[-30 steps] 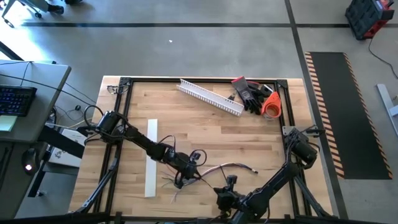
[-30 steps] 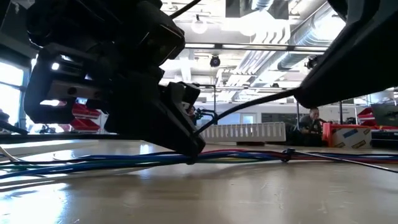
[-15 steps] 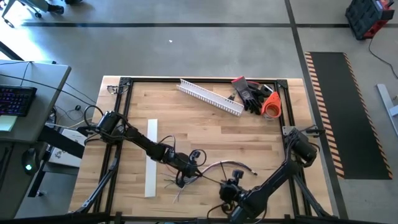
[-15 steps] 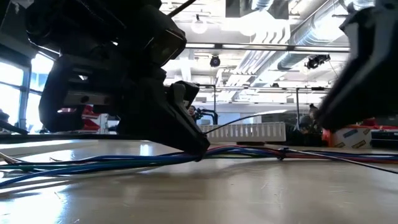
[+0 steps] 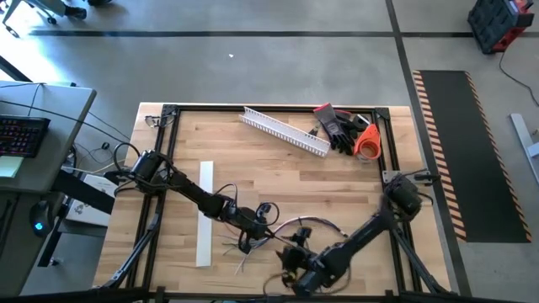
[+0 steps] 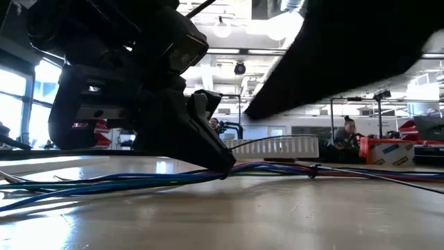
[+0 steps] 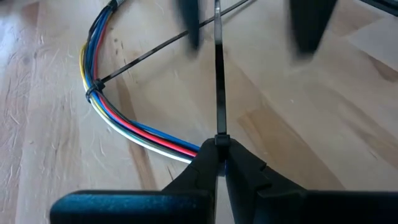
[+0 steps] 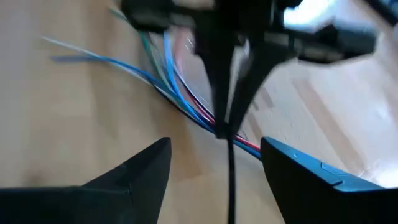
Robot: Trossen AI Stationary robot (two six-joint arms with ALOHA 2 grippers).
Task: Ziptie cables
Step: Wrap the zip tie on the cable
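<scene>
The cables [image 7: 134,127], light, limp and springy, lay curved on the desk [image 5: 337,181], the left hand [image 7: 219,163] clamped on their zip tie [image 7: 218,74], whose stiff tail suited the right hand [image 8: 214,165], fingers apart.

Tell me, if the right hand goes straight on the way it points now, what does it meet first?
Probably the thin black zip tie strap running between the open right hand's fingers, then the left hand pinching the zip tie around the bundle of thin coloured cables. Depth is unclear.
</scene>
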